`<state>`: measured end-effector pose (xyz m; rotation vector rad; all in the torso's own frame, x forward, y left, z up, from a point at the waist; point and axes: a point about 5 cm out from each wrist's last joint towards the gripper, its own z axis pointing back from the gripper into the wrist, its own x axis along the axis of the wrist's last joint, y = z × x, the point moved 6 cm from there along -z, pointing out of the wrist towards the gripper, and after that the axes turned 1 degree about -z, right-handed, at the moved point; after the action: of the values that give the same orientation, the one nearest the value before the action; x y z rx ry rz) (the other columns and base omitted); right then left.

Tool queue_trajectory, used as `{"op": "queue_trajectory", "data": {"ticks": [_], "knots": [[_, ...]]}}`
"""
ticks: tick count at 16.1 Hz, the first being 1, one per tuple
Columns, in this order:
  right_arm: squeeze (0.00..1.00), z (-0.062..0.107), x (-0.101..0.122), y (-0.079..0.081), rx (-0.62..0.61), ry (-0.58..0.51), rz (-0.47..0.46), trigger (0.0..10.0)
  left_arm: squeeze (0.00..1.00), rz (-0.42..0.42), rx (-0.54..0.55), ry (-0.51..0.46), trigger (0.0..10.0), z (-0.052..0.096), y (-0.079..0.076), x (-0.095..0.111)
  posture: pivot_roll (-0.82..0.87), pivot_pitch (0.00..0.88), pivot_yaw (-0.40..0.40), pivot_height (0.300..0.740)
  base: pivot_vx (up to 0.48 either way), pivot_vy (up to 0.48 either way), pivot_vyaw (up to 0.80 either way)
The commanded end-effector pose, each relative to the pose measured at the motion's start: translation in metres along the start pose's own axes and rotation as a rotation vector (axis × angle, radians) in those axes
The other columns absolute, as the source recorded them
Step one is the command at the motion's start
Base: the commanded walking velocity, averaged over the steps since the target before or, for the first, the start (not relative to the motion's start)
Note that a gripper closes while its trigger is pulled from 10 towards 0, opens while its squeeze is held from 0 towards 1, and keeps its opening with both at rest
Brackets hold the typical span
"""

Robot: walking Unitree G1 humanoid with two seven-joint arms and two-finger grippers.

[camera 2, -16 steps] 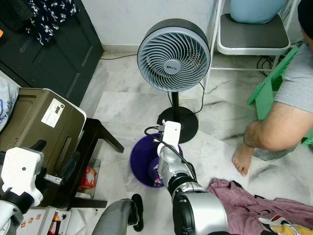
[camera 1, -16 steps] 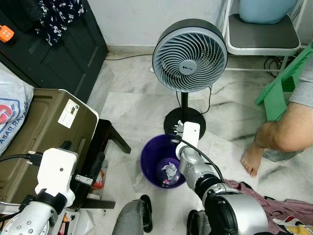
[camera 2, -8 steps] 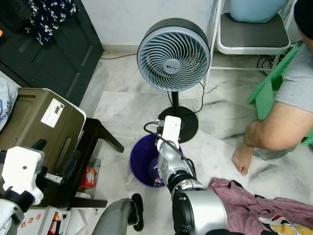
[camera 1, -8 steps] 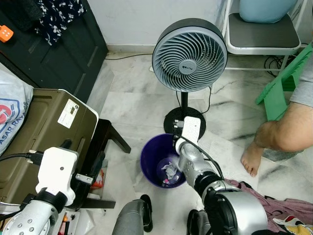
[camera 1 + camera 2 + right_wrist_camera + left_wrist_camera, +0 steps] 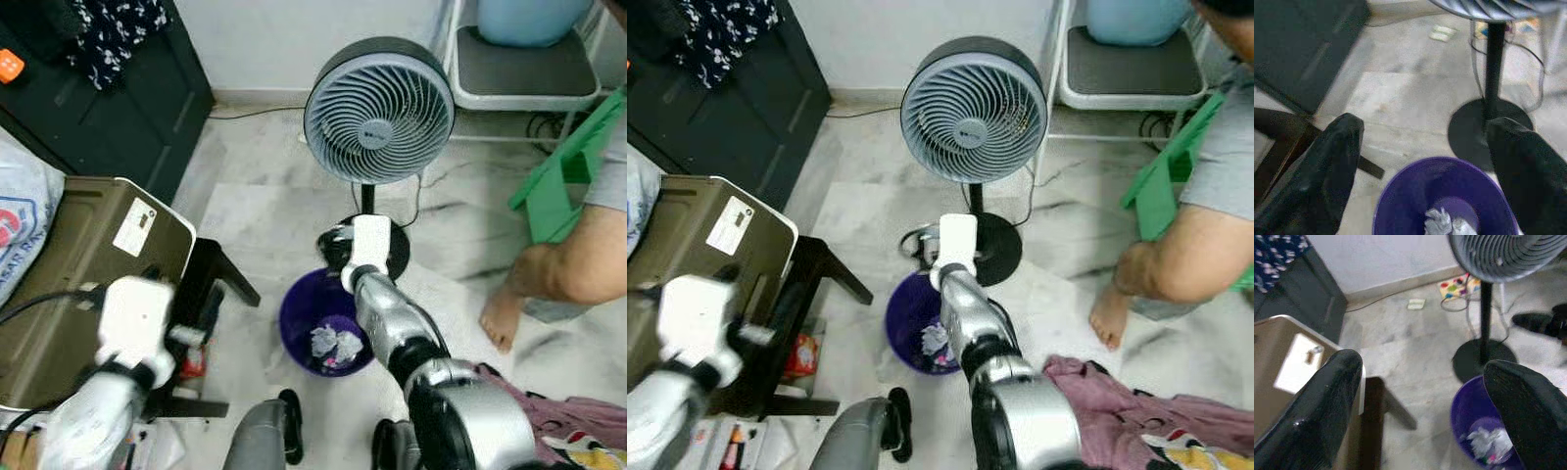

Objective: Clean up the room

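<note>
My right claw [image 5: 1420, 161] has lifted up and back from over the purple bin [image 5: 327, 329]; its white wrist block now sits higher, against the fan's black base [image 5: 370, 245], where a second ago it was at the bin's far rim. With the arm out of the way, more of the crumpled white paper [image 5: 334, 344] in the bin shows. My left claw [image 5: 1420, 401] has shifted slightly inward toward the bin, blurred in motion.

my bin [image 5: 299, 323]: purple, white scraps inside
fan [image 5: 379, 110]: grey-blue grille, black rim
my fingers [image 5: 1332, 171]: black
</note>
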<state>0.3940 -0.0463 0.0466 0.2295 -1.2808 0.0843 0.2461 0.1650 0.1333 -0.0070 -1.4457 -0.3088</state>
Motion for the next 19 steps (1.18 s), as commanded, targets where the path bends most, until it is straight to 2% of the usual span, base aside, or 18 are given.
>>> {"op": "queue_trajectory", "data": {"ticks": [1,3,5,6,7,9,10,11,13,15,17,19], "knots": [[1.00,0.010,-0.015,0.022,0.112,0.021,0.024,10.0,0.00,0.002,0.010,0.010,10.0,-0.005,0.001,-0.007,0.09,0.157,0.097,0.740,0.000,0.000,0.00],[1.00,0.026,-0.012,0.014,0.176,0.002,0.066,10.0,0.00,0.039,0.001,-0.026,10.0,-0.020,-0.004,-0.007,0.04,0.127,0.083,0.740,0.000,0.000,0.00],[1.00,0.052,-0.003,0.002,0.230,-0.036,0.161,10.0,0.00,0.076,-0.001,-0.079,10.0,-0.036,-0.008,0.000,-0.03,0.079,0.073,0.740,0.000,0.000,0.00],[1.00,0.056,-0.001,-0.001,0.236,-0.046,0.178,10.0,0.00,0.077,0.000,-0.086,10.0,-0.038,-0.008,0.001,-0.04,0.074,0.073,0.740,0.000,0.000,0.00],[1.00,0.070,0.002,-0.016,0.231,-0.066,0.227,10.0,0.00,0.090,0.002,-0.105,10.0,-0.047,-0.011,0.002,-0.07,0.037,0.065,0.740,0.000,0.000,0.00],[1.00,0.077,0.007,-0.030,0.201,-0.082,0.243,10.0,0.00,0.091,0.003,-0.121,10.0,-0.052,-0.012,0.004,-0.08,0.022,0.061,0.740,0.000,0.000,0.00],[0.00,0.079,0.016,-0.045,0.134,-0.113,0.241,10.0,0.00,0.070,0.025,-0.133,10.0,-0.058,-0.010,0.006,-0.10,0.000,0.052,0.740,0.000,0.000,0.00],[0.00,0.081,0.020,-0.053,0.092,-0.122,0.227,10.0,0.00,0.052,0.042,-0.138,10.0,-0.061,-0.009,0.006,-0.10,0.000,0.052,0.740,0.000,0.000,0.00],[0.00,0.087,0.029,-0.082,-0.090,-0.147,0.166,10.0,0.00,0.031,0.076,-0.150,10.0,-0.069,-0.003,0.006,-0.12,0.000,0.054,0.740,0.000,0.000,0.00],[0.00,0.088,0.033,-0.090,-0.132,-0.152,0.152,10.0,0.00,0.029,0.083,-0.154,10.0,-0.071,-0.002,0.005,-0.12,0.000,0.058,0.740,0.000,0.000,0.00],[0.00,0.080,0.030,-0.099,-0.208,-0.139,0.079,10.0,0.00,0.095,0.038,-0.158,10.0,-0.076,-0.009,0.002,-0.12,0.000,0.055,0.740,0.000,0.000,0.00],[0.00,0.083,0.025,-0.094,-0.184,-0.137,0.047,10.0,0.00,0.105,0.027,-0.171,10.0,-0.074,-0.014,0.002,-0.10,0.000,0.054,0.740,0.000,0.000,0.00]]}}
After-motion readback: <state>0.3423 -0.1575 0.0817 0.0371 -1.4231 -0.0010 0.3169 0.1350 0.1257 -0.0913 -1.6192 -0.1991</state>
